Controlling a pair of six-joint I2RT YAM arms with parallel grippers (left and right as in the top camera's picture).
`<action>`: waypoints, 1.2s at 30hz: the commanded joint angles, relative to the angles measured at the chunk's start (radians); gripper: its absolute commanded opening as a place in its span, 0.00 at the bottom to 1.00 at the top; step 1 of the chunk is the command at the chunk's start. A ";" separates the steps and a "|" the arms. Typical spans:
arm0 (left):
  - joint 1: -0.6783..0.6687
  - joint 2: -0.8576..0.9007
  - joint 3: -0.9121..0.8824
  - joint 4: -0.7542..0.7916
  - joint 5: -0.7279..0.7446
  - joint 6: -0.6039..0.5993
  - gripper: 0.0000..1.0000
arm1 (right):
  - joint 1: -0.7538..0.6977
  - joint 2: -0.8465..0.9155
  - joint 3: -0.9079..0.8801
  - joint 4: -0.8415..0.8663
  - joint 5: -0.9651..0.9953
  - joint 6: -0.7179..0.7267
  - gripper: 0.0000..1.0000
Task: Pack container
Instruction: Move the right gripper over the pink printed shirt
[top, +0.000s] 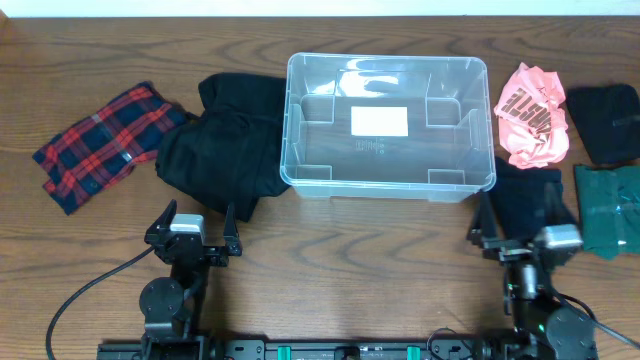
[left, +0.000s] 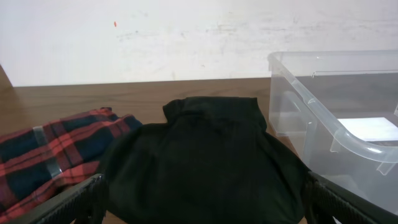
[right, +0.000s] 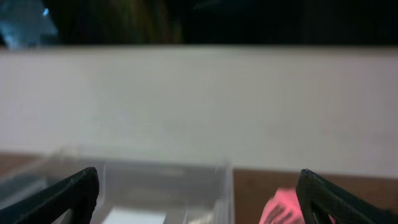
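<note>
Clear plastic, the container (top: 390, 60) stands on the table (top: 330, 290). We see the left hand (top: 199, 212) and right hand (top: 515, 215) spread wide.

Overhead straight down, wrist views low, facing forward, all sharing the container (top: 388, 58)

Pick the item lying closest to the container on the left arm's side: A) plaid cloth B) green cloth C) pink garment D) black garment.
D: the black garment lies right beside the container, the plaid cloth sits farther out, and the pink garment and green cloth are on the opposite side.
</note>
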 joint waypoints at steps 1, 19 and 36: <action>0.003 0.000 -0.026 -0.018 -0.001 -0.009 0.98 | -0.007 0.034 0.086 0.002 0.069 0.025 0.99; 0.003 0.000 -0.026 -0.018 -0.001 -0.009 0.98 | -0.014 0.653 0.566 -0.175 0.150 -0.011 0.99; 0.003 0.000 -0.026 -0.018 -0.001 -0.009 0.98 | -0.359 1.118 1.117 -0.642 -0.234 -0.090 0.99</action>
